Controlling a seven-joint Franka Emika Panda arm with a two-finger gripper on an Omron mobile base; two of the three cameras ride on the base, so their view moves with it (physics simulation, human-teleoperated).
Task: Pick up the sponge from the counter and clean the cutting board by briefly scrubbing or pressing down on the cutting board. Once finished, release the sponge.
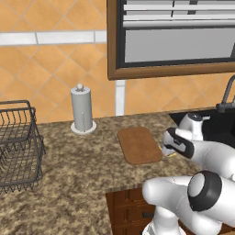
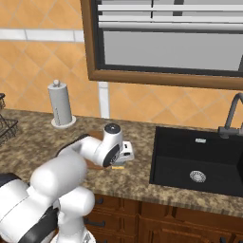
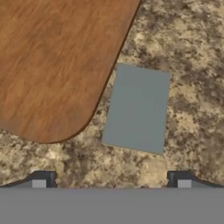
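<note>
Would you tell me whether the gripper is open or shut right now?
Open: in the hand view the gripper's fingertips stand wide apart, holding nothing.

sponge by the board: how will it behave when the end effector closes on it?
The sponge is a small flat block lying on the counter, so it probably won't roll or tip. It likely compresses and is light. It lies close to the cutting board, so a finger may nudge the board's edge.

Wood-grain cutting board (image 3: 52,65); speckled granite counter (image 3: 188,52).
</note>
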